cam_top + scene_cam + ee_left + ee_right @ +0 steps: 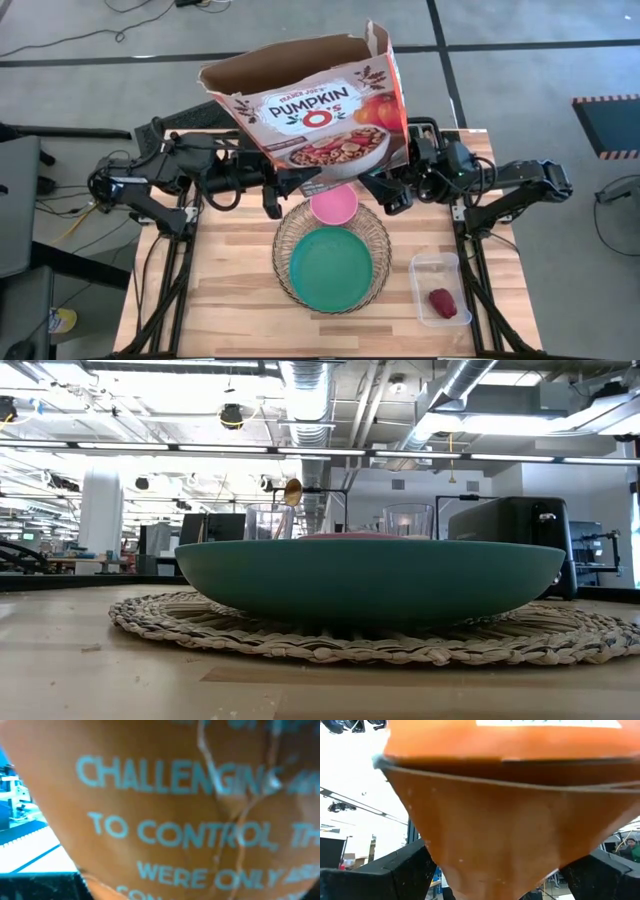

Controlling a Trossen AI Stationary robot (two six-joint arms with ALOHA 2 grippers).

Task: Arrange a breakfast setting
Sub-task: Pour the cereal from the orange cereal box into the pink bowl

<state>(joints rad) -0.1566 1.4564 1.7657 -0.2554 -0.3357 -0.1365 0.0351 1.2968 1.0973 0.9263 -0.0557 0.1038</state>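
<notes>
A teal plate [330, 268] [370, 580] sits on a round woven charger [287, 228] [200, 625]. A pink bowl [334, 205] rests at the charger's far rim. An orange cereal box [315, 105], its top torn open, is held high over the bowl, front face up. My right gripper [392, 192] is shut on it at its right side. My left gripper [278, 192] is at its lower left; the box back [175, 820] fills the left wrist view. A dark red fruit [443, 302] lies in a clear tub [428, 268]. The bagel is out of view. My right gripper has a narrowing lower part of the cereal box [490, 850] between its two fingers [405, 870], one on each side. It slants upward from the table's right side. The box is lifted clear of the table and tilted.
In the low view a black toaster [510, 540] and two clear glasses [268, 522] stand at the far side; a small golden spoon [292, 492] sticks up there. The tub lies at the near right. Bare wood [225, 290] shows left of the charger.
</notes>
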